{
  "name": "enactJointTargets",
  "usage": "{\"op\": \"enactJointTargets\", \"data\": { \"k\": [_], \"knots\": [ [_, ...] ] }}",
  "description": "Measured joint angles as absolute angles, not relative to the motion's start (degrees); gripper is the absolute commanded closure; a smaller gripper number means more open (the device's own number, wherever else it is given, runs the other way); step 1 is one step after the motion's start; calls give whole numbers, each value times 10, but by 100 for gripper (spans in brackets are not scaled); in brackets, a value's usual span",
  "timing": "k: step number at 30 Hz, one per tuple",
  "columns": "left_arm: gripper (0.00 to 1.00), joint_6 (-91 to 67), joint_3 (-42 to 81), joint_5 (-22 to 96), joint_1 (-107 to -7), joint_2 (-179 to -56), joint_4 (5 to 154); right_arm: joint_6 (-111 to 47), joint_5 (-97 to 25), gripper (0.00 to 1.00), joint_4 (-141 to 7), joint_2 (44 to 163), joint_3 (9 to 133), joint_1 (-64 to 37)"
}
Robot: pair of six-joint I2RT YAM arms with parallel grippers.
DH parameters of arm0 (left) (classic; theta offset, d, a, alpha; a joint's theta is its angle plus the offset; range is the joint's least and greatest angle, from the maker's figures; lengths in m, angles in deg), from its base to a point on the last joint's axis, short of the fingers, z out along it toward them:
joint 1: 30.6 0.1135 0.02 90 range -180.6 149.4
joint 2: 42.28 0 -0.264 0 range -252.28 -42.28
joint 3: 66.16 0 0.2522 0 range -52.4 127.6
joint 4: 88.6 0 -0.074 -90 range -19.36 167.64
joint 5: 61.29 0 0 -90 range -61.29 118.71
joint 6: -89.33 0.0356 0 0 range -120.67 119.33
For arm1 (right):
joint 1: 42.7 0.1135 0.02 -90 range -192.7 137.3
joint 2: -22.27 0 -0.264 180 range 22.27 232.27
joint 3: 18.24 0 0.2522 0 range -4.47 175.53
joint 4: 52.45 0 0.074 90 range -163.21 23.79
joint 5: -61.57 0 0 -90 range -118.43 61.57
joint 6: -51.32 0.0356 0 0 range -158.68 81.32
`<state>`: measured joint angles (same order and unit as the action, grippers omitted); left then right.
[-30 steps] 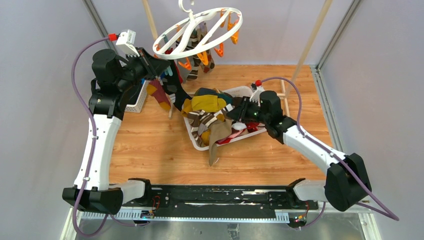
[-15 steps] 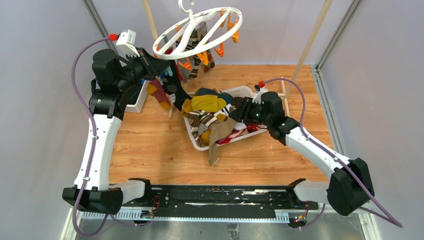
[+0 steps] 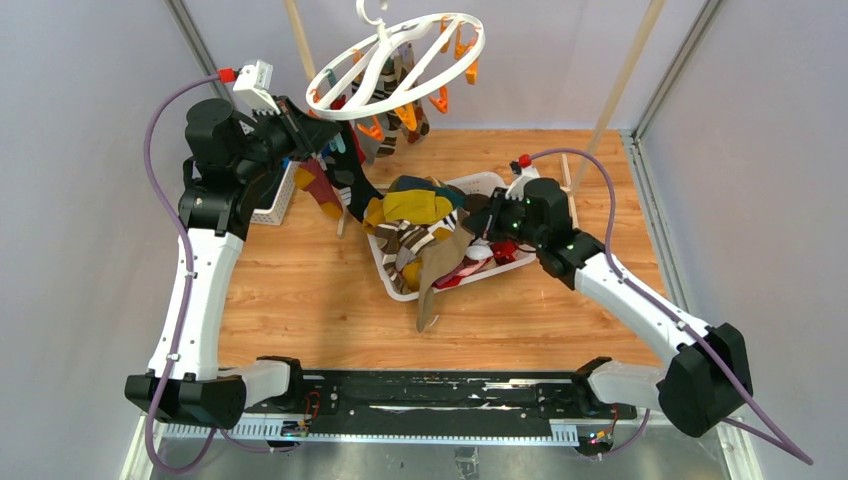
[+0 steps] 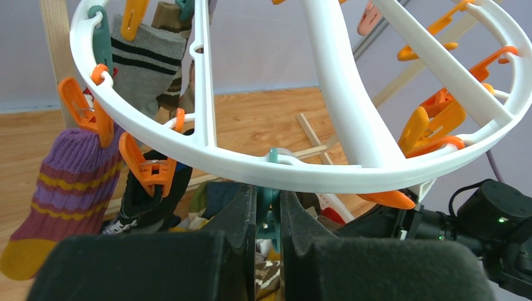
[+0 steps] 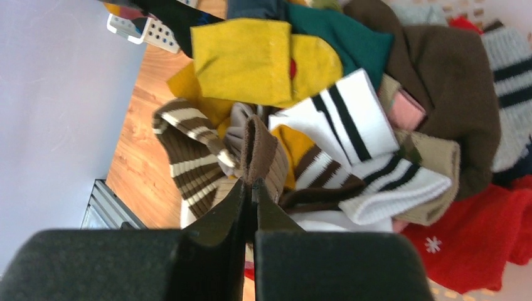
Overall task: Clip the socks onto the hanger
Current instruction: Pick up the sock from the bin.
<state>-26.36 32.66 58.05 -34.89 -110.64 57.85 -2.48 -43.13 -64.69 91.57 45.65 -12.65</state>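
The wooden worktop (image 3: 300, 290) fills the middle of the overhead view. The white basket (image 3: 388, 272) sits at its centre, heaped with the socks (image 3: 420, 215). One tan sock (image 3: 430, 295) is draped over the basket's near rim onto the wood.

The hanger (image 3: 380, 65) hangs tilted at the top centre of that view. A few socks are already pegged on it, among them a purple striped one (image 4: 69, 182) at the lower left of my left wrist view, next to orange clips (image 4: 147, 169).

My left gripper (image 4: 268, 216) is up under the ring, fingers clenched on a teal clip (image 4: 268, 202) that dangles from the rim. My right gripper (image 5: 251, 188) is down in the pile. Its fingers are clenched on what looks like a thin fold of the tan sock (image 5: 258, 150), with striped and mustard socks pressed close on both sides.

The thinness of that pinch worries me most. If only the edge of the cuff is caught, I expect the tan sock to slip free once I lift it. It lies on top of the neighbouring socks, so a lift should hardly drag them out over the rim.

The hanger seems to swing freely from its hook. Any pull from the left arm would tilt it further and move the clip off the line I bring the sock in on. If the teal clip twists between the fingers, it could snap shut before the sock reaches it.
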Motion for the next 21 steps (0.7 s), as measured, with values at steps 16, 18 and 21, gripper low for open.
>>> {"op": "enactJointTargets", "data": {
  "k": [16,18,21],
  "knots": [
    [100,-285,323,576,-349,-1106,581,-171,-315,100,-590,1000,705,84],
    [100,-288,320,574,-349,-1106,582,-183,-284,100,-569,1025,709,102],
    [100,-290,314,570,-349,-1106,587,-205,-241,100,-544,1069,714,132]
  ]
}}
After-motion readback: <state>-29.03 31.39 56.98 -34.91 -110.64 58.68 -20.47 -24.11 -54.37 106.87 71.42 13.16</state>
